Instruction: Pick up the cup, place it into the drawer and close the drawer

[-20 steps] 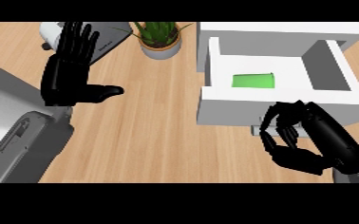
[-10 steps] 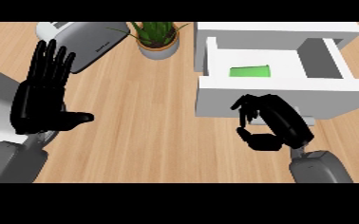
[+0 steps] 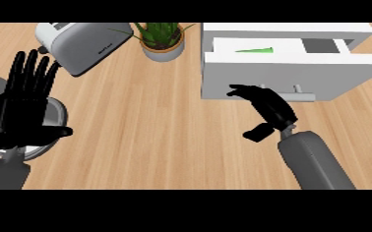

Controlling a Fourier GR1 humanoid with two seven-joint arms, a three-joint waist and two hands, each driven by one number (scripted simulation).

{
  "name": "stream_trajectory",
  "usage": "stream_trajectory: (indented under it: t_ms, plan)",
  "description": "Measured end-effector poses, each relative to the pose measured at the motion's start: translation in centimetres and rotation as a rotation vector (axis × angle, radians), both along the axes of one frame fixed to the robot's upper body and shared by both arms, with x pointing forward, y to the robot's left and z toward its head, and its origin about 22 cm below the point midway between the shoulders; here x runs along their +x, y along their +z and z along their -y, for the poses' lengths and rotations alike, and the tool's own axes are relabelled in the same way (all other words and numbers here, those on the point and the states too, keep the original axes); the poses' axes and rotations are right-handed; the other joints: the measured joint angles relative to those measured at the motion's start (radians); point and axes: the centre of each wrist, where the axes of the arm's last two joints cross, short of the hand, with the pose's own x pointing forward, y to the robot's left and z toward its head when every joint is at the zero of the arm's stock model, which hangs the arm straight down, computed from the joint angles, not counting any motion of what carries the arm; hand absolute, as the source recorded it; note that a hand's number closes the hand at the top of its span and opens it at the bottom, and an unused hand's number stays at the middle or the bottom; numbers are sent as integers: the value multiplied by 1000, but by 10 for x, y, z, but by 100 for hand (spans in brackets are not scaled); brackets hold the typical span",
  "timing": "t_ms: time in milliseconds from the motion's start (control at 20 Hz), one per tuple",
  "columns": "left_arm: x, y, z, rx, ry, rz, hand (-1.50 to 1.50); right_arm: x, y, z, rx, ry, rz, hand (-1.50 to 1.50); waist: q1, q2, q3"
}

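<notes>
Drawer (image 3: 280, 73): part open, front panel facing the robot, ready to be pushed.
Right hand (image 3: 265, 109): fingers relaxed, holding nothing, against the drawer front.
Left hand (image 3: 27, 103): spread, resting at the view's left.
Cup (image 3: 256, 50): green, inside the drawer.

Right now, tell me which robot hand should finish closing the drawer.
Right. The right robot hand is at the drawer front beside its handle; the left robot hand rests open at the far left edge.

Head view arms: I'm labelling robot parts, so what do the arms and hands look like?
Both hands are matte black with jointed fingers and a thumb: left hand, right hand. The right forearm is a smooth, rounded grey cylinder. No cables or markings show.
</notes>
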Motion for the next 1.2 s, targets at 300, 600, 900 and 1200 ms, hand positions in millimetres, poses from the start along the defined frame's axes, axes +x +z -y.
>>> stream_trajectory:
  t_ms: [300,600,900,1200]
  plan:
    - [-9,-12,-9,-3,-9,2,-150,38,-7,4,22,-2,-8,-150,5,-3,-2]
    - [-11,-12,-17,-14,-28,13,-150,69,1,20,71,25,-24,-150,17,-9,-6]
    - [-8,-17,-16,-19,-48,17,-150,90,22,36,77,58,-37,-150,34,-10,-10]
    - [-8,-16,-9,-5,-63,21,-150,96,28,47,104,71,-67,-150,51,-9,-10]
